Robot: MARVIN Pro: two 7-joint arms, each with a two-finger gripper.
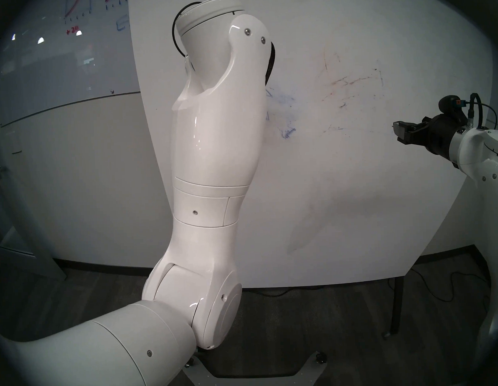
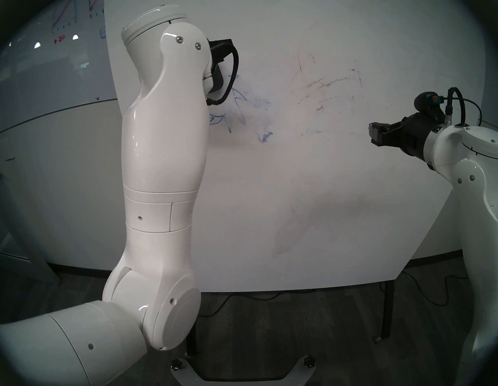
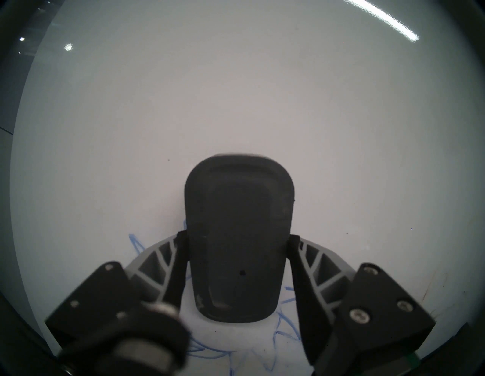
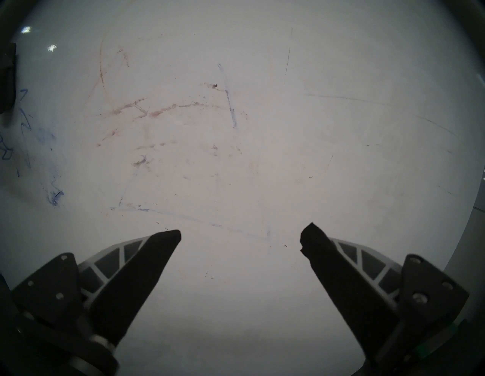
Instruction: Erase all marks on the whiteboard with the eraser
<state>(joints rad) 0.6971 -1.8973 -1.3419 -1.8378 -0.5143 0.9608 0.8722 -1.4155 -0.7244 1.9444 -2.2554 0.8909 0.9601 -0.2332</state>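
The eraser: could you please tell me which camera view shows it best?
The left wrist view: the eraser fills its centre, clamped in the left hand. Both head views hide it behind the left arm; the right wrist view misses it.

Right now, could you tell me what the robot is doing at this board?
The left end effector grips the eraser against the whiteboard, over the blue marks. Spiky blue lines and brownish streaks remain. The right end effector hangs open, empty, off to the side.
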